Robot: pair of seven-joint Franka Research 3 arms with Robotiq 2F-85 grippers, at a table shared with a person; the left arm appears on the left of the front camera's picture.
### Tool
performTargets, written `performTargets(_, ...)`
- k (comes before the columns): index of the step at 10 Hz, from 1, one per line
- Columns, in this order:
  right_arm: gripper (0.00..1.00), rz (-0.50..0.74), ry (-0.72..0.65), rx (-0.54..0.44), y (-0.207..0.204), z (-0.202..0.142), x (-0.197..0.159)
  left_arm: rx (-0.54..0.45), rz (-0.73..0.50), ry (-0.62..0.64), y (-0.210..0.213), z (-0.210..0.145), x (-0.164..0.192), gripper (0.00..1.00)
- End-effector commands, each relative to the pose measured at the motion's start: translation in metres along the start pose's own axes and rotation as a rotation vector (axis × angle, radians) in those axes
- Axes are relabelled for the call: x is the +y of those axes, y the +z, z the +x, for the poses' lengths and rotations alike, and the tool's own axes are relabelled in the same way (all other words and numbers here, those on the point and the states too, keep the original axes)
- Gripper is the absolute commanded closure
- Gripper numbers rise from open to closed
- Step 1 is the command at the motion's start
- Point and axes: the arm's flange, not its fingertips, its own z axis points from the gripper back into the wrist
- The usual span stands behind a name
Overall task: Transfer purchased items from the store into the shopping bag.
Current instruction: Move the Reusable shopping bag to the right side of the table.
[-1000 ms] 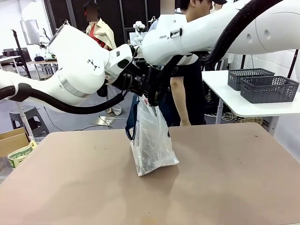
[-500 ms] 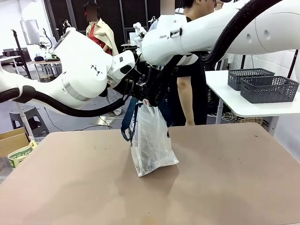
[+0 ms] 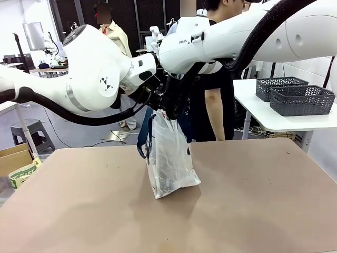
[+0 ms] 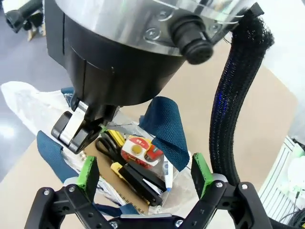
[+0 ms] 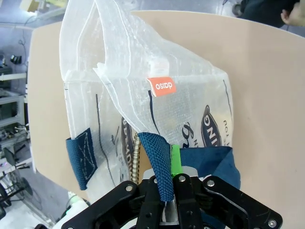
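Translucent clear plastic shopping bag (image 3: 171, 163) with navy oval logo: stands upright on the flat brown table (image 3: 263, 205), near the middle, mouth up.

Contents, left wrist view: a flat brown cardboard packet (image 4: 106, 172), black-handled scissors (image 4: 107, 145), a red-and-yellow round pack (image 4: 137, 148) and a yellow-and-black piece (image 4: 132, 174), all lying inside the mouth.

Right gripper (image 5: 167, 177): fingers pressed together, pinching one navy woven strap handle (image 5: 159, 152) and holding that side of the bag up. The second navy strap loop (image 3: 143, 138) hangs free down the bag's left side.

Left gripper (image 4: 144, 172): green pads spread wide, nothing between them, poised directly above the open mouth, apart from the contents.

Change over the last second: the bag has not shifted on the table. The left arm's white body has swung upward and in toward the centre, and the free strap loop has swayed slightly. The right arm's grip is unchanged. The person (image 3: 210, 105) in the dark shirt at the far side has stepped a little to the right.

Reading: items are in and the left gripper is empty, so this looks like an approach to take the free strap, and the transfer seems largely complete. Risk: the bag is soft and could slump if the strap is let go.

Dark grey lattice baskets (image 3: 300, 97) sit on the white side table, untouched.
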Motion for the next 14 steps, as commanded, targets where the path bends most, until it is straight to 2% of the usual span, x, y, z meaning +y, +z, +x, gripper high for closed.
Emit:
performTargets(1,1.00,0.035,0.013,0.017,-0.001,0.006,0.000,0.043,0.086,0.011,0.004,0.007,-0.017,0.00)
performTargets(9,1.00,0.053,0.024,0.030,-0.002,0.009,-0.002,0.097,0.291,0.047,0.003,0.008,-0.038,0.00)
performTargets(14,1.00,0.059,0.028,0.035,-0.003,0.009,-0.003,0.132,0.284,0.112,-0.007,0.000,-0.032,0.00)
